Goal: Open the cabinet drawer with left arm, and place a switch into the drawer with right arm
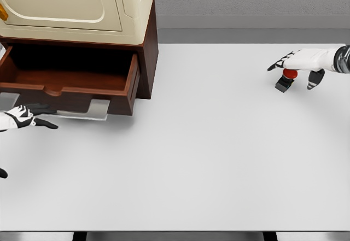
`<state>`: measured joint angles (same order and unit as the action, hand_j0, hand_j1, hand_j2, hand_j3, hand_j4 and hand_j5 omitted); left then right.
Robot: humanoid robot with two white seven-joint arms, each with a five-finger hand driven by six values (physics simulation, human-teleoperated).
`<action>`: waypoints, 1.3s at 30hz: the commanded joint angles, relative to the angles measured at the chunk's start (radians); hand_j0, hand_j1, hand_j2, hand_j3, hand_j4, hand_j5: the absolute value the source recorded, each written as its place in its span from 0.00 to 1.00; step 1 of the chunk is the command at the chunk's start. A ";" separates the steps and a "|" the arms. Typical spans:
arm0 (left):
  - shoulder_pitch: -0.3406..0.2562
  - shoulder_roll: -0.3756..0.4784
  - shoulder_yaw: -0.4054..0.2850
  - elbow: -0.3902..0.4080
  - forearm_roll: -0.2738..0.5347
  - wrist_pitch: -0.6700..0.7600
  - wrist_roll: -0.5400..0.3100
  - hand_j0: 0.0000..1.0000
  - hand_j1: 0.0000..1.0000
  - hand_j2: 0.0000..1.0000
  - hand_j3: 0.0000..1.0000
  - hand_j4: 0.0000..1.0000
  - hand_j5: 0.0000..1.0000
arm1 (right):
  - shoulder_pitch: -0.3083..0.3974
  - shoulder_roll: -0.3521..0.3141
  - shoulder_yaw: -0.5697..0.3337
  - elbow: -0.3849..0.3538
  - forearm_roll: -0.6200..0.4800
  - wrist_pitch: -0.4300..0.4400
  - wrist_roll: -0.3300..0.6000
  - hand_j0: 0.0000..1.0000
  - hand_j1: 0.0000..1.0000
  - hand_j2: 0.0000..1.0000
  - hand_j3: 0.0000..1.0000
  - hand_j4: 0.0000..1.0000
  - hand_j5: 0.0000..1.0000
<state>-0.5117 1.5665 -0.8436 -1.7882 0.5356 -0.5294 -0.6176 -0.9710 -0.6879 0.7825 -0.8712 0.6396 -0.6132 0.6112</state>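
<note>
A cream and dark-brown cabinet stands at the table's back left. Its wooden drawer is pulled out, and its inside looks bare. My left hand hovers just in front of the drawer's front panel at the left edge, fingers spread and holding nothing. The switch, a small black base with a red button, sits on the table at the far right. My right hand is directly over it, fingers spread around it, not visibly closed on it.
The white table stretches between the drawer and the switch. A grey wall runs along the back. The table's front edge shows at the bottom of the view.
</note>
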 commanded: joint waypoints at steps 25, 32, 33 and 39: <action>-0.050 0.086 0.066 0.027 -0.040 -0.034 0.007 1.00 1.00 1.00 1.00 1.00 1.00 | 0.000 0.002 -0.006 0.000 -0.002 0.002 0.000 0.67 0.67 0.67 0.67 0.67 0.67; -0.065 0.092 0.130 0.035 0.012 -0.004 0.007 1.00 1.00 1.00 1.00 1.00 1.00 | 0.002 0.002 -0.009 0.001 -0.009 0.002 0.000 0.55 0.55 0.55 0.55 0.55 0.55; -0.065 0.092 0.141 0.036 0.015 -0.003 0.007 1.00 1.00 1.00 1.00 1.00 1.00 | 0.002 0.002 -0.009 0.001 -0.011 0.002 0.000 0.55 0.55 0.55 0.55 0.55 0.55; -0.076 0.104 0.149 0.036 0.047 -0.003 0.007 1.00 1.00 1.00 1.00 1.00 1.00 | 0.002 0.007 -0.008 0.001 -0.014 0.002 0.000 0.55 0.55 0.55 0.55 0.55 0.55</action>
<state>-0.5877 1.6652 -0.7011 -1.7523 0.5666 -0.5357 -0.6108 -0.9695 -0.6825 0.7731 -0.8695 0.6322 -0.6098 0.6084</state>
